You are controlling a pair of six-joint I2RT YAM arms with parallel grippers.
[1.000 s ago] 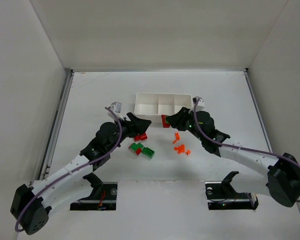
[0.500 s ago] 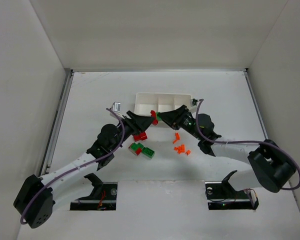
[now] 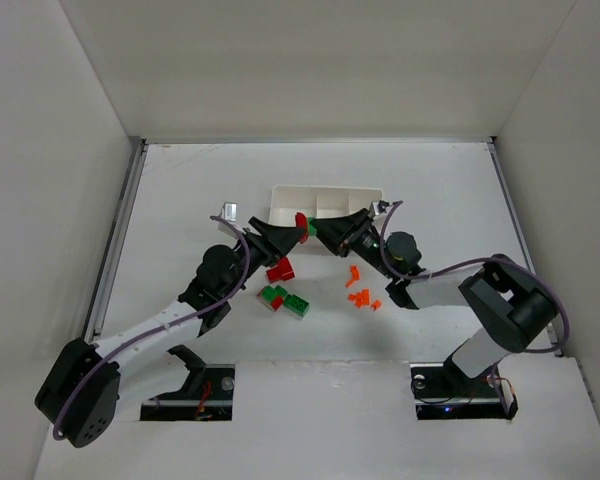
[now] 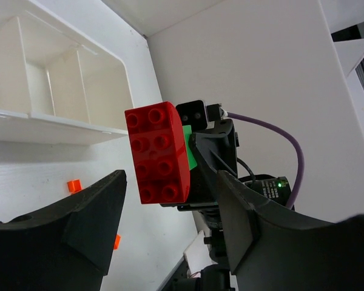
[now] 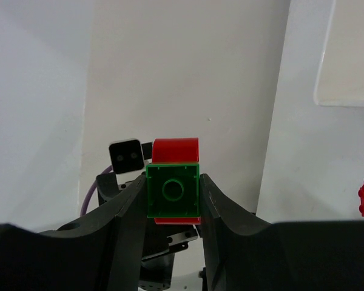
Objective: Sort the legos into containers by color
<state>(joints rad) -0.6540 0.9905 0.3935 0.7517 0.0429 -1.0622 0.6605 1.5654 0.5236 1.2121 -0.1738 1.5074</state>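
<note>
Left pincer [image 3: 292, 231] and right pincer [image 3: 323, 230] stand tip to tip just before the near wall of the white tray [image 3: 276, 210]. A red brick [image 3: 301, 221] and a green brick [image 3: 311, 229] are raised between them, touching. On the surface [image 3: 180, 200] lie a loose red brick [image 3: 280, 270], a green-and-red cluster [image 3: 285, 300] and scattered orange pieces [image 3: 360, 295].

Lab robot test cell: bare white walls [image 3: 40, 150] boxed in a white surface [image 3: 200, 180], robot arms [image 3: 150, 335] bolted at its edge, purple cables [image 4: 301, 157] exposed.
</note>
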